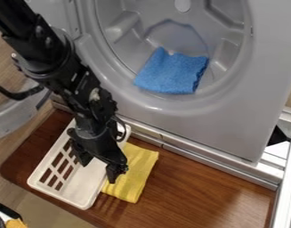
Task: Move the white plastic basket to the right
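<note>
Tool [100, 168] over the right part of the white basket [59, 194], fingers apart. Basket sits on the brown tabletop [195, 189], mostly below and left of tool. Yellow cloth [138, 169] just right of tool, beside basket. Blue cloth [171, 73] up and right, in grey drum [127, 44].

No readable text or labels anywhere.

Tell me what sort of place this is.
Probably a laundry area, real or mocked up: a washer or dryer drum has a blue cloth in it, and a slotted white plastic basket sits in front, by a yellow cloth.
</note>
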Action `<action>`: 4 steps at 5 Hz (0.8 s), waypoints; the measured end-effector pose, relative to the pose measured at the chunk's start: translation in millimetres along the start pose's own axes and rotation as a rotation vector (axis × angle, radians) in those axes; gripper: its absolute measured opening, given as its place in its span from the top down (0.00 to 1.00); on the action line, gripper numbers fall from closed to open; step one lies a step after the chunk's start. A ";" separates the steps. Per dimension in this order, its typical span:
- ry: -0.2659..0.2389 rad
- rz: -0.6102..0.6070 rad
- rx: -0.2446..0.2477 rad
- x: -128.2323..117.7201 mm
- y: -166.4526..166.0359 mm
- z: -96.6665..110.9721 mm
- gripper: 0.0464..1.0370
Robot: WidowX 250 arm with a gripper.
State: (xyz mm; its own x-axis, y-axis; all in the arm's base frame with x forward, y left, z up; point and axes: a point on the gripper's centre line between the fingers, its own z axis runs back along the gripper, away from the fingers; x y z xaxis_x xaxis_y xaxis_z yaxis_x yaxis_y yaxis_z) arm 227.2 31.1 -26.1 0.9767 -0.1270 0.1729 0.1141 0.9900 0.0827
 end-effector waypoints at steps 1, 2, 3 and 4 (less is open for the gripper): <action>-0.001 -0.001 -0.007 1.6 -6.1 0.3 0.40; 0.005 -0.002 -0.022 1.0 -10.8 -1.7 0.71; 0.007 0.003 -0.020 1.0 -10.4 -1.6 0.89; 0.021 -0.001 -0.022 1.7 -14.1 -0.7 0.94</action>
State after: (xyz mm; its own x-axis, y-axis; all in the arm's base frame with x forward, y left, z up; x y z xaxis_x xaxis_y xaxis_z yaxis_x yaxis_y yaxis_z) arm 227.3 16.9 -27.6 0.9802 -0.1266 0.1522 0.1185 0.9911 0.0612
